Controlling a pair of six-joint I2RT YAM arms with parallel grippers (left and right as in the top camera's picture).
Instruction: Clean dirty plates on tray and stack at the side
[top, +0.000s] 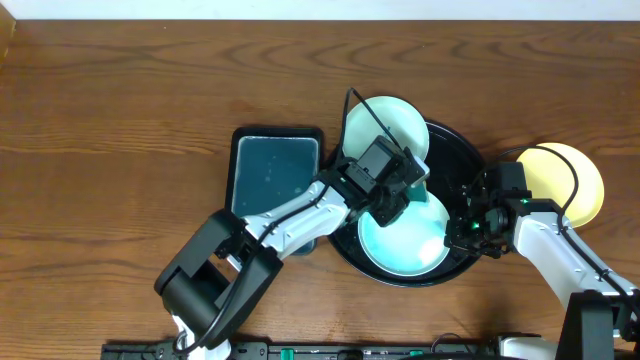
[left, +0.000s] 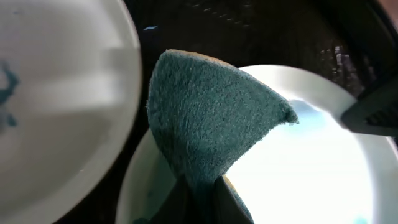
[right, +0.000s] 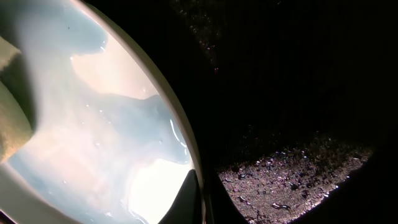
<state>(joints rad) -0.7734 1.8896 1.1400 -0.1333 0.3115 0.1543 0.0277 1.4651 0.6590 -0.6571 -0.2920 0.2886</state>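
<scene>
A brown wooden bench (top: 120, 120) fills the overhead view. Near its middle lies a rectangular teal tray (top: 275, 170), just left of a round black tray (top: 455, 150). A marked plate (top: 385, 125) overlaps the black tray's far left rim. Inside the black tray lies a wet plate (top: 430, 225), filmed with teal liquid (right: 106, 124).

The left pincer (top: 392, 198) pinches a teal sponge (top: 383, 213) against the wet plate. The right pincer (top: 468, 228) is pressed together on that plate's right rim. A yellow plate (top: 565, 180) sits on the bench just right of the black tray.

Only the left wrist view shows the teal scribble (left: 6, 81) on the marked plate. The right wrist view shows the liquid lying in patches and glinting specks on the tray floor.
</scene>
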